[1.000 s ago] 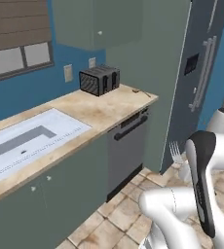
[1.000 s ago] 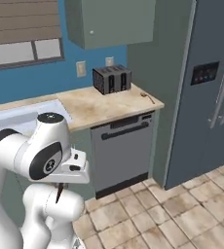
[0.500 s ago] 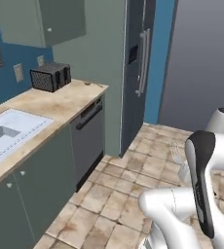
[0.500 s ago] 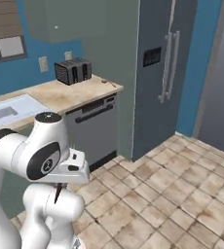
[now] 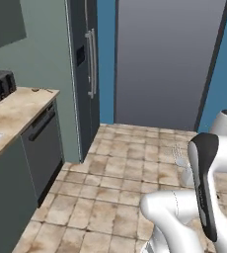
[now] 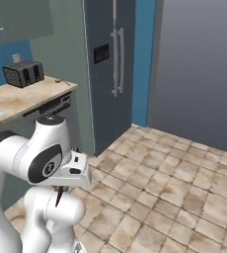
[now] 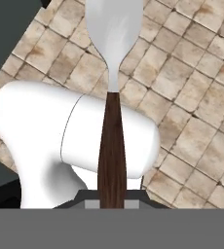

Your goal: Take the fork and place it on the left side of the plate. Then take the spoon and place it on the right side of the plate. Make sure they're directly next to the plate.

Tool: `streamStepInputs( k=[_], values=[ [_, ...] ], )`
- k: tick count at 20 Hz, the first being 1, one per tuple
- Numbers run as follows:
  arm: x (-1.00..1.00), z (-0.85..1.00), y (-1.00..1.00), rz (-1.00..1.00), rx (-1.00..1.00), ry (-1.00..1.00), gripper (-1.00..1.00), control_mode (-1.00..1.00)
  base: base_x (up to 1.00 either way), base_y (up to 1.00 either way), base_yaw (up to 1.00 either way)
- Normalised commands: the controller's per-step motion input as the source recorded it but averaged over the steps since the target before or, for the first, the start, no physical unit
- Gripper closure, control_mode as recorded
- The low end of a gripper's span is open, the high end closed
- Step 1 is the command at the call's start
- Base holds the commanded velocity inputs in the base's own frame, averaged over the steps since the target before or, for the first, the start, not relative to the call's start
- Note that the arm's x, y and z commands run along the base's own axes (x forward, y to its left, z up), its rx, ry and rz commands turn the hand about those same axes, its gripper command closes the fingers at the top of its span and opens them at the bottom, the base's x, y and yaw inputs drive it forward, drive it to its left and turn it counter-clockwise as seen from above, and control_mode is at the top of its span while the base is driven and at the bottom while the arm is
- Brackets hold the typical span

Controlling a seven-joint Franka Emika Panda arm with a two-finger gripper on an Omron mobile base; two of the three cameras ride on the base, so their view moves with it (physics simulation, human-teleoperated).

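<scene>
My gripper (image 7: 112, 203) is shut on the fork (image 7: 112, 146), holding the low end of its dark brown handle. In the hand view the pale silvery head points away over the tiled floor, and its tip is cut off by the frame's top. The tined head (image 5: 178, 154) pokes out beside my folded arm in the left base view. In the right base view the dark handle end (image 6: 59, 196) hangs under my hand. The blue plate is out of view; what looks like the spoon lies on the counter near the toaster.
A tall dark refrigerator (image 5: 83, 69) stands ahead left, with a grey panel (image 5: 167, 59) to its right. The beige counter (image 5: 12, 116) with a black toaster (image 6: 22, 74) and a dishwasher (image 5: 41, 148) runs along the left. Tiled floor (image 6: 184, 188) stretches ahead.
The base has moved, so the whole scene has slid left: counter and toaster went to the left edge and the refrigerator came to the middle. The arm kept its folded pose, still holding the fork.
</scene>
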Motion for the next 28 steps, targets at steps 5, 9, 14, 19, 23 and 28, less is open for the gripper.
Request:
streamStepInputs(
  k=[5, 9, 14, 19, 23, 28],
  values=[
    [0.00, 0.00, 0.00, 0.00, 0.00, 0.00, 1.00, 1.00, -1.00, 0.38, -0.46],
    [0.00, 0.00, 0.00, 0.00, 0.00, 0.00, 1.00, 1.00, -0.77, 0.83, -0.33],
    [0.00, 0.00, 0.00, 0.00, 0.00, 0.00, 1.00, 1.00, -0.41, 1.00, -0.15],
    [0.00, 0.00, 0.00, 0.00, 0.00, 0.00, 1.00, 1.00, -0.25, 1.00, -0.02],
    [0.00, 0.00, 0.00, 0.00, 0.00, 0.00, 1.00, 1.00, -0.69, 1.00, 0.01],
    [0.00, 0.00, 0.00, 0.00, 0.00, 0.00, 1.00, 1.00, -0.42, 1.00, 0.02]
  ],
)
